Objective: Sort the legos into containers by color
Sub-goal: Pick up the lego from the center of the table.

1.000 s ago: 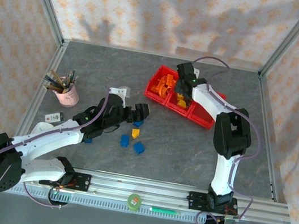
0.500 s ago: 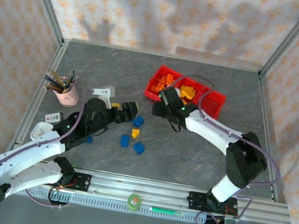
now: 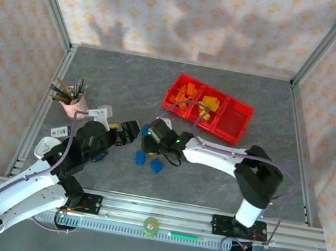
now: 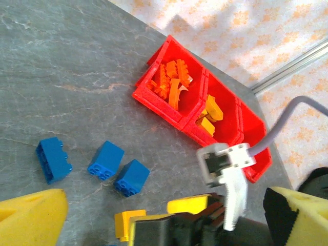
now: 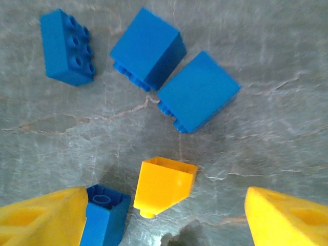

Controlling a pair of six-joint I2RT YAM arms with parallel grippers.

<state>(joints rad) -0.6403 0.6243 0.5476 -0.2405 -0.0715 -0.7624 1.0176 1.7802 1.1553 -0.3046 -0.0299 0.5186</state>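
From above, the right gripper point(image 3: 152, 130) and left gripper point(image 3: 129, 131) sit close together left of centre, by loose blue bricks point(image 3: 140, 157). The red bins point(image 3: 232, 125) lie side by side at upper right.

In the left wrist view we see the left gripper point(image 4: 164, 205) spread wide, holding nothing.

In the right wrist view the right gripper point(image 5: 166, 210) is spread around a yellow brick point(image 5: 165, 185), with one blue brick just beside its left finger.

We judge a pick is in hand. It calls for lowering and closing on the yellow brick alone.

The grey marbled surface point(image 3: 257, 95) is walled by patterned paper point(image 3: 174, 10).
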